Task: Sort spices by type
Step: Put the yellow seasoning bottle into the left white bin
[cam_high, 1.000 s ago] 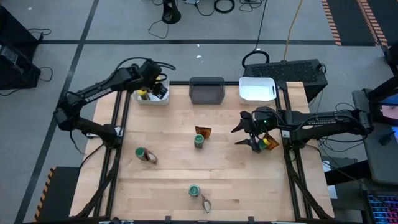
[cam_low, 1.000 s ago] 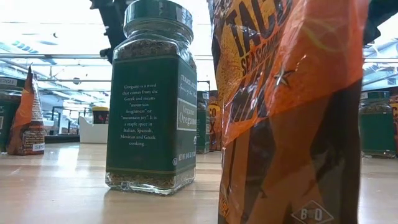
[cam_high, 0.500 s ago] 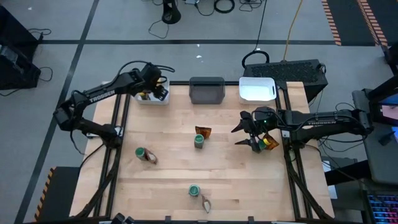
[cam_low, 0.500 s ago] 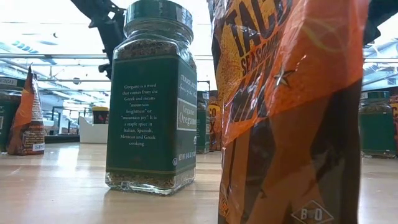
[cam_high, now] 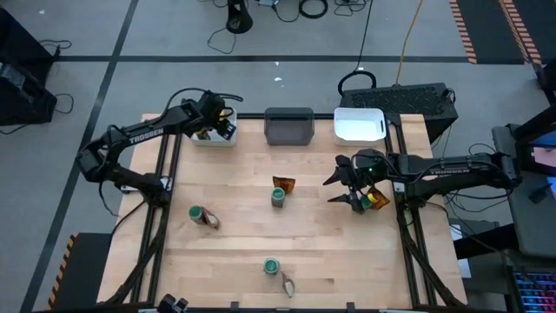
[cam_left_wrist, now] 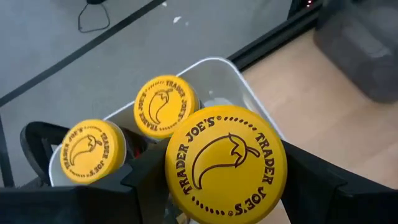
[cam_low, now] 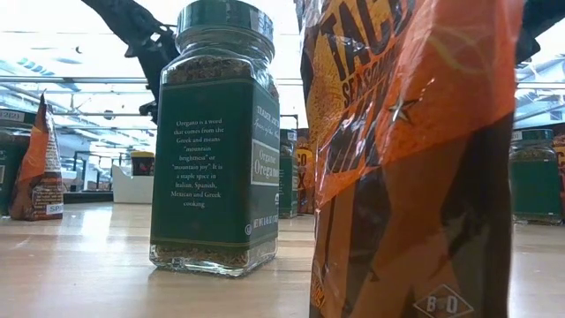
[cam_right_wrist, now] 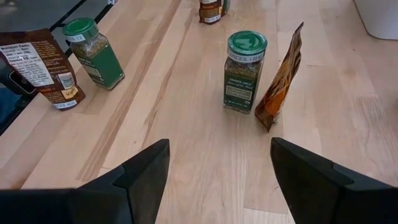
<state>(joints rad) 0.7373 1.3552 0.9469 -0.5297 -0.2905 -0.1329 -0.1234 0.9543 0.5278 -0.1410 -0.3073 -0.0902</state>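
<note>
Status by view.

High view: left gripper (cam_high: pixel 221 124) positioned over white bin (cam_high: pixel 211 140) at far left corner of table (cam_high: pixel 234 252), slightly lower compared with a second ago. Right gripper (cam_high: pixel 331 191) parked near right edge, unmoved, with one packet (cam_high: pixel 379 191) just beside it. Three green-lid jars (cam_high: pixel 277 199), each close to a further packet, spread well apart over centre and near half of table. Dark grey bin (cam_high: pixel 288 127) and second white bin (cam_high: pixel 359 125) set along far edge.

Low view: green-lid jar and orange packet standing at near edge, close to the lens. Left arm (cam_low: pixel 132 26) visible behind the jar, displaced sideways and downward against half a second ago.

Left wrist view: fingers (cam_left_wrist: pixel 311 186) clamped on held jar (cam_left_wrist: pixel 225 165), yellow lid uppermost, carried above the white bin. Two yellow-lid jars (cam_left_wrist: pixel 166 106) already standing inside. Contact with bin floor: not determinable.

Right wrist view: fingers (cam_right_wrist: pixel 143 174) spread wide, nothing between them. Green-lid jars and packets ahead on bare table.

Assessment: small left-arm descent consistent with lining up for release beside the two matching jars. Yellow type apparently near completion in this bin. Green-lid jars and packets not yet sorted.
</note>
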